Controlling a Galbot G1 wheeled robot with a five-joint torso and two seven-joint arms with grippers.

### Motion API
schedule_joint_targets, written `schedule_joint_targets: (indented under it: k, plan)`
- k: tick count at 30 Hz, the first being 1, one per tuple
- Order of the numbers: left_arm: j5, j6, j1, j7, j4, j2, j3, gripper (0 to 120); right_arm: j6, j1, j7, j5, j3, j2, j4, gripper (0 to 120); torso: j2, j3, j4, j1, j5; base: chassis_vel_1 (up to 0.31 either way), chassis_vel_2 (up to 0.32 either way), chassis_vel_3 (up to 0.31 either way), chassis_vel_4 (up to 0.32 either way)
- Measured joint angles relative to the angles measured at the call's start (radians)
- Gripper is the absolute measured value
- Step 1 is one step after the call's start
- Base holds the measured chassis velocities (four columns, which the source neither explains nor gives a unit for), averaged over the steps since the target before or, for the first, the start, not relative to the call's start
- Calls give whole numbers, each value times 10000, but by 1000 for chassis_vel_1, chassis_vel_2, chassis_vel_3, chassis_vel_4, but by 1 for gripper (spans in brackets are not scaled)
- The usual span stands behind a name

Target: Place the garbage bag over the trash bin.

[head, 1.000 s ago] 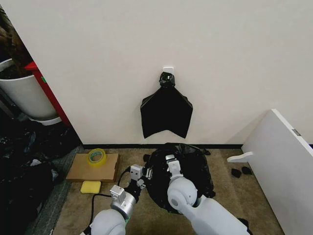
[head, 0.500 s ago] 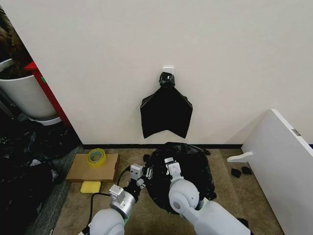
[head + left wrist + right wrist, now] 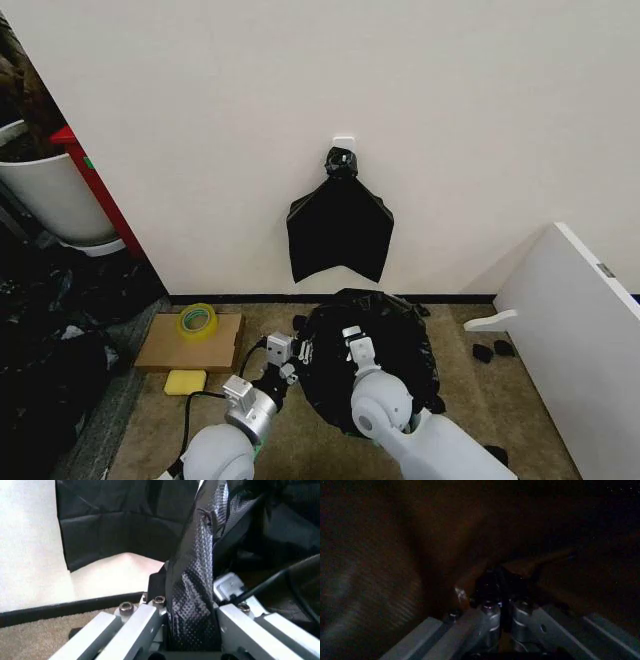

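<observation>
1. Broadly, the setting is a carpeted floor (image 3: 300, 440) against a pale wall (image 3: 450, 120), where a flat black bag bundle (image 3: 340, 232) hangs from a hook, well above the work.
2. Next in size, the garbage bag (image 3: 395, 345) is a crumpled, glossy black mound on the floor just before the wall, between the two arms. It appears draped over something round, and I judge that to be the trash bin, though none of the bin's white plastic is exposed, so I cannot confirm it.
3. The right tool (image 3: 501, 602) is buried in dark plastic; its fingers look pressed together with film bunched at their tips, so I read it as clenched on the garbage bag.
4. The left tool (image 3: 192, 630) sits at the mound's left edge, its jaws pinching a textured fold of the garbage bag that rises up between them.
5. As for progress, the bag seems spread over the mound, while the rim is not visibly wrapped; tucking the edge down and letting go look to be what remains.
6. Smallest, a roll of yellow tape (image 3: 197, 320) rests on a cardboard sheet (image 3: 190, 345) to the left, apart from the work.
</observation>
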Motion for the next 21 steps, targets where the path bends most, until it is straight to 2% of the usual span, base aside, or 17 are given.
schedule_joint_targets:
  k: [3, 4, 8, 10, 11, 12, 15, 17, 18, 19, 21]
  plan:
    - [10, 76, 14, -217, 112, -85, 12, 1, 526, -123, -284, -323, 105, -27, 305, 0, 0, 0, -1, 0, 0, 0, 0, 0, 0]
    - [-360, 388, -31, -896, 325, -135, -24, 1, 856, -495, -947, -300, 474, -411, 1280, 0, -1, 0, 2, 0, 2, 0, 0, 0, 0]
    - [-1105, 971, -242, -1523, 461, -299, -66, 1, 1057, -941, -1535, -203, 793, -837, 2278, 1, 0, 0, 0, 0, 0, 0, 0, 0, 0]
    - [-1942, 1651, -573, -2212, 610, -568, -100, 1, 1262, -1546, -1948, 146, 1390, -1115, 3308, 11, 0, 0, 2, 0, 1, 0, 0, 0, 0]
    - [-2287, 1855, -714, -2449, 642, -686, -116, 1, 1384, -1870, -2117, 246, 1729, -1173, 3715, 16, 0, 0, 2, 0, 1, 0, 0, 0, 0]
    - [-2287, 1855, -714, -2449, 642, -686, -116, 1, 1384, -1870, -2117, 246, 1729, -1173, 3715, 16, 0, 0, 2, 0, 1, 0, 0, 0, 0]
    - [-3417, 2417, -1123, -3112, 672, -992, -196, 1, 1912, -3048, -2640, 215, 2802, -1315, 4899, 30, 2, 0, -3, 0, 2, 0, 0, 0, 0]
    - [-3645, 2525, -1214, -3268, 697, -1053, -219, 1, 2066, -3374, -2727, 101, 3042, -1324, 5146, 34, 2, -1, -2, 0, 2, 0, 0, 0, 0]
    - [-4072, 2749, -1400, -3619, 774, -1170, -273, 1, 2333, -3903, -2833, -145, 3440, -1309, 5466, 41, 2, 0, -2, 0, 2, 0, 0, 0, 0]
    - [-4072, 2749, -1400, -3619, 774, -1170, -273, 1, 2333, -3903, -2833, -145, 3440, -1309, 5466, 41, 2, 0, -2, 0, 2, 0, 0, 0, 0]
    - [-4576, 3063, -1679, -4183, 988, -1405, -315, 1, 2786, -4803, -3016, -504, 4111, -1139, 5810, 52, 2, 0, 1, 0, 4, 0, 0, 0, 0]
